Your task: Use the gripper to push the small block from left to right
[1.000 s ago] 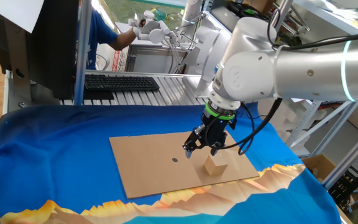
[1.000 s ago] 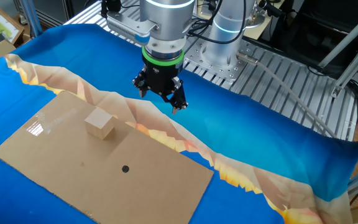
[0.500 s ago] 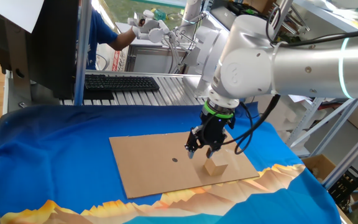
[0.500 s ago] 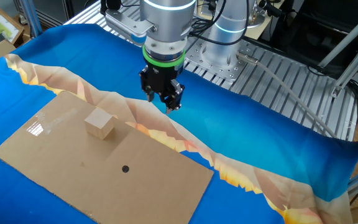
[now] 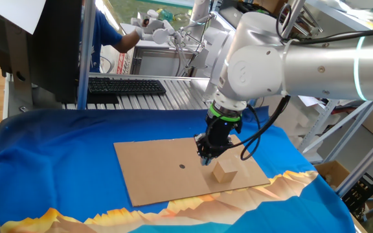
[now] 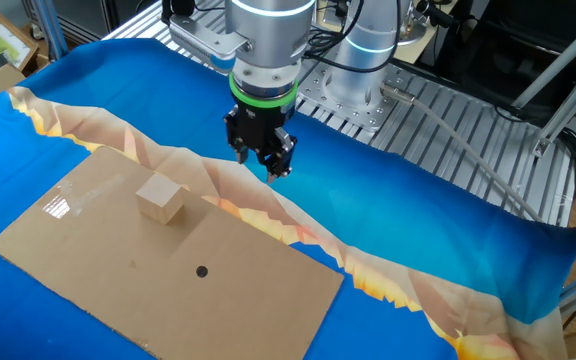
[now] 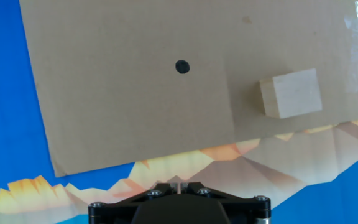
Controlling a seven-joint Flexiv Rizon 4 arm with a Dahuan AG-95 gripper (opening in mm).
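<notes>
The small block [image 5: 224, 171] is a pale wooden cube on the brown cardboard sheet [image 5: 154, 169], near its right end. It also shows in the other fixed view [image 6: 160, 197] and in the hand view [image 7: 291, 93]. The gripper [image 5: 205, 159], black with a green ring, hangs above the sheet's edge a little away from the block, not touching it. In the other fixed view the gripper [image 6: 274, 170] is over the cloth beside the sheet. Its fingers are pressed together and hold nothing. In the hand view only the gripper [image 7: 178, 182] base and closed tips show at the bottom.
A small dark dot [image 5: 182, 166] marks the cardboard's middle. A blue and orange cloth [image 5: 57, 162] covers the table. A black keyboard [image 5: 125, 85] lies behind on the metal bench. A white robot hand [image 5: 155, 27] and a person in blue [image 5: 109, 35] are at the back.
The gripper's fingers, spread a second ago, have closed together. The hand has turned and shifted slightly left over the sheet. The block has not moved.
</notes>
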